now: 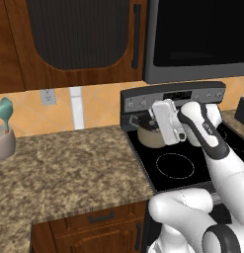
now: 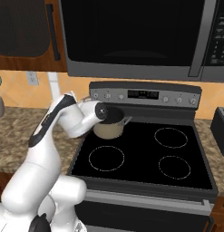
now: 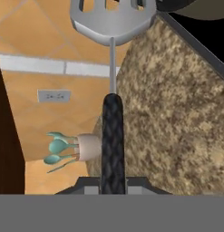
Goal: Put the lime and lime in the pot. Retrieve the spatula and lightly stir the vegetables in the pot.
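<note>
While my pincer point(image 3: 113, 183) pinches the spatula point(image 3: 112, 54) by its black handle, the slotted head juts ahead of my fingertips; pot point(image 2: 109, 129) sits just below. No lettering is legible.

Left base view. White arm point(image 1: 212, 143) rises from lower right over the black stove point(image 1: 178, 163); its hand point(image 1: 165, 121) sits at the pot point(image 1: 149, 136) on the rear left burner. A granite counter point(image 1: 69, 168) extends left, bearing a beige holder point(image 1: 4, 143) with a teal utensil point(image 1: 5, 111).
</note>
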### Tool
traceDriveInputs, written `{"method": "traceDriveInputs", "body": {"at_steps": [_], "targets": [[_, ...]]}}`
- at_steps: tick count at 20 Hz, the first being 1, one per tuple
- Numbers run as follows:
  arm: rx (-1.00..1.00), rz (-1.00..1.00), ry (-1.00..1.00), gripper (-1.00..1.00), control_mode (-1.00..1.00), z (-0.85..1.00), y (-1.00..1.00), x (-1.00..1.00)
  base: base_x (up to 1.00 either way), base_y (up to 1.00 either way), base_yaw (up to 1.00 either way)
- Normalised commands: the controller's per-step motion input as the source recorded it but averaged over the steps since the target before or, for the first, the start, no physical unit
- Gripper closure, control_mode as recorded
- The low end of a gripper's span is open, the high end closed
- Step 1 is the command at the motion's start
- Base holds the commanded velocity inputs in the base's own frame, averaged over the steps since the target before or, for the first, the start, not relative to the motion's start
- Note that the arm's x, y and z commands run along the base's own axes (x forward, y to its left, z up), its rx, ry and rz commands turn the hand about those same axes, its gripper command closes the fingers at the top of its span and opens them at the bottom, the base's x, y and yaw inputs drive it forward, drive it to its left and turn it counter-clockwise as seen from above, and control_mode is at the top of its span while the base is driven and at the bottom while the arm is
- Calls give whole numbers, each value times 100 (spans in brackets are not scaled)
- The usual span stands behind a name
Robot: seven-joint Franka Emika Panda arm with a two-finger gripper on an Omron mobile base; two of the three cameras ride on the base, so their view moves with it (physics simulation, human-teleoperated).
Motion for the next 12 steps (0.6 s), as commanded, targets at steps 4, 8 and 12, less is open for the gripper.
{"method": "traceDriveInputs", "body": {"at_steps": [4, 8, 12], "targets": [[16, 0, 3, 100, -100, 1, -16, 1, 0, 0, 0], [16, 0, 5, 100, -100, 1, -15, 5, 0, 0, 0], [19, 0, 5, 100, -100, 5, -16, 2, 0, 0, 0]]}}
